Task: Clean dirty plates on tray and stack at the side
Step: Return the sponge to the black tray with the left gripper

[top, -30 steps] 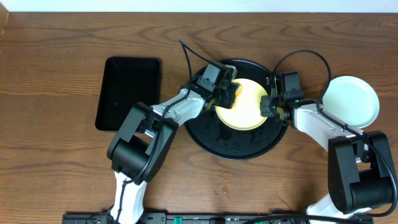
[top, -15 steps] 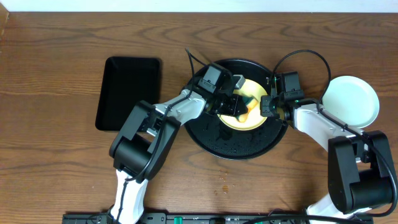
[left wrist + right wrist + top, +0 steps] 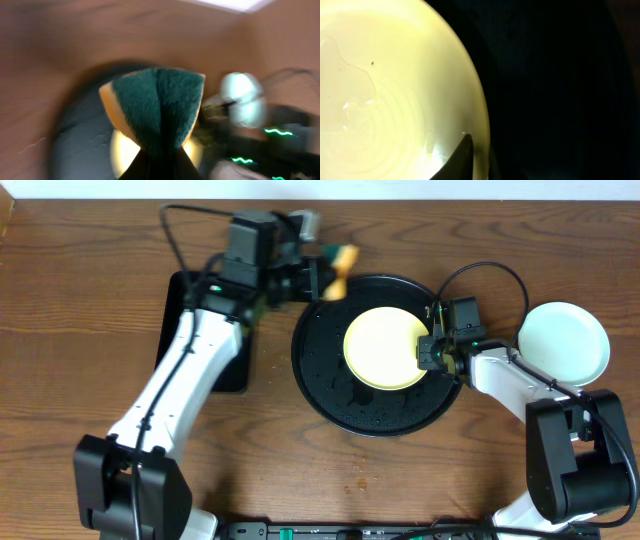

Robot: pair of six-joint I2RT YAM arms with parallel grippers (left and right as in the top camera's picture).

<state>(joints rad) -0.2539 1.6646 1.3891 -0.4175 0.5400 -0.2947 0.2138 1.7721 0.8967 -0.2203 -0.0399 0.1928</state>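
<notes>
A pale yellow plate (image 3: 385, 348) lies in the large round black tray (image 3: 330, 395). My right gripper (image 3: 428, 350) is opening slightly at the plate's right rim; the right wrist view shows a finger over the wet yellow plate (image 3: 380, 90) and the dark tray (image 3: 560, 85). My left gripper (image 3: 325, 272) is above the table behind the tray's upper left rim, shut on a yellow and green sponge (image 3: 343, 258). The blurred left wrist view shows the sponge (image 3: 157, 107) with the yellow plate (image 3: 120, 150) beneath. A pale mint-white plate sits on the table at the right.
A smaller rectangular black tray (image 3: 200, 320) lies at the left, partly under my left arm. Water drops sit on the round tray's floor. A small stain marks the wood near the front edge (image 3: 355, 476).
My left gripper has lifted the sponge off the yellow plate and swung up and left, beyond the tray's rim. The right gripper and the plate have stayed in place.
</notes>
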